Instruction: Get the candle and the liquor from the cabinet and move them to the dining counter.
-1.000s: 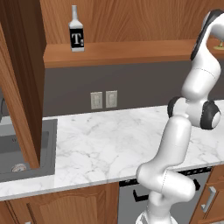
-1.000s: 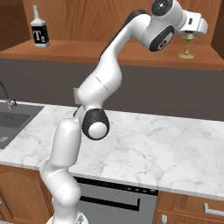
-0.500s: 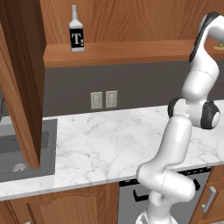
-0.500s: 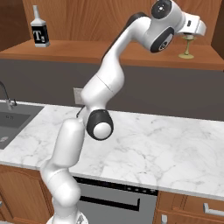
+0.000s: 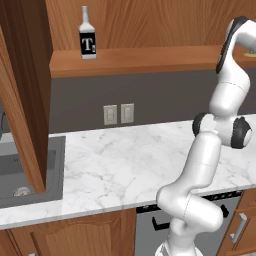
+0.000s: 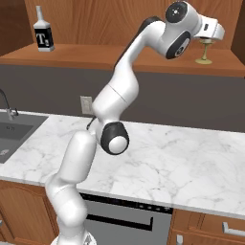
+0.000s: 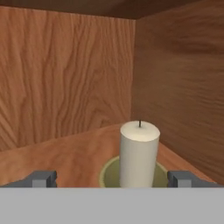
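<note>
With the tool (image 7: 112,178) spread wide and holding nothing, the candle (image 7: 139,154) stands upright ahead, right of centre between the two fingertips (image 7: 43,178), long axis vertical. It sits at the right end of the cabinet (image 7: 65,87) shelf, close to the back right corner. Judgement: next move is a short straight advance, then close on the pillar. Candle: smooth cream cylinder, dark wick, on a flat round olive-gold base. Shelf and walls: reddish, grained wood. Liquor (image 5: 87,36), square glass body with slim neck and black label, stands well apart near the shelf's left end.
</note>
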